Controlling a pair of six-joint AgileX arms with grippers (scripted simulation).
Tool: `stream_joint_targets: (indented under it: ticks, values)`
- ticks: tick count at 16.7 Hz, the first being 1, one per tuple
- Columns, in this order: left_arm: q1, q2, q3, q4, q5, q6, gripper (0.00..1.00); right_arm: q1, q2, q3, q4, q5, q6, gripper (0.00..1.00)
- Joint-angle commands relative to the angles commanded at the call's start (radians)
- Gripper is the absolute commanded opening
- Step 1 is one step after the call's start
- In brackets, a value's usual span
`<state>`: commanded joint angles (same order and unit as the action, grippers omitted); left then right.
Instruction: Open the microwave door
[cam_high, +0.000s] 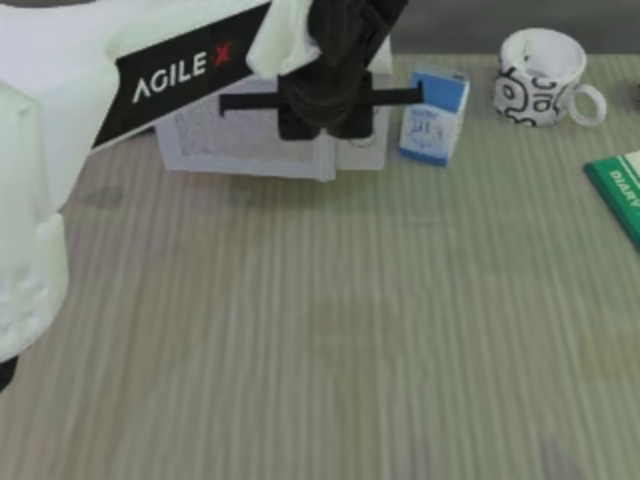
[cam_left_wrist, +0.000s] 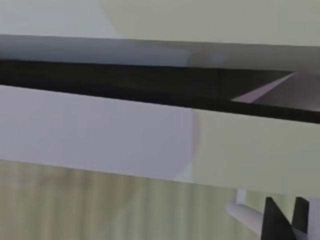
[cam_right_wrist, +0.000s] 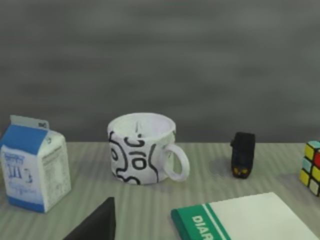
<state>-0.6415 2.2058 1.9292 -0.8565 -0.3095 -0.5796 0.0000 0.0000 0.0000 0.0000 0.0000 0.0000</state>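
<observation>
The microwave (cam_high: 355, 150) is sitting at the far edge of the table (cam_high: 330, 330), left of centre in the top view, and most of its white body is hiding under the left arm. The microwave door (cam_high: 245, 140), with its grey speckled window, is showing below and to the left of the left gripper (cam_high: 322, 115). That gripper is hovering directly over the door's right end, beside the knob panel, its dark body covering the spot where the handle would be. I cannot tell whether it is open or closed, nor whether it is touching the door. The left wrist view is showing a pale panel edge and a dark gap very close up, with the tabletop below and the dark gripper fingertips at the lower right.

Just right of the microwave, a small blue-white milk carton (cam_high: 433, 115) is standing upright. Farther right, a white mug with black squiggles (cam_high: 541, 78) is sitting with its handle pointing right, and a green diary (cam_high: 620, 195) is lying at the table's right edge. The right wrist view is also showing a small black object (cam_right_wrist: 242, 154) and a colour cube (cam_right_wrist: 311, 167) beyond the diary. The right gripper's dark finger is showing at the bottom left of that view.
</observation>
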Motion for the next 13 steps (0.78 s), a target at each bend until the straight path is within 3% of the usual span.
stream_joint_targets:
  ticks: [13]
  values:
    - [0.001,-0.045,-0.089,0.041,0.024,0.051,0.00,0.000,0.000,0.000,0.000,0.000,0.000,1.00]
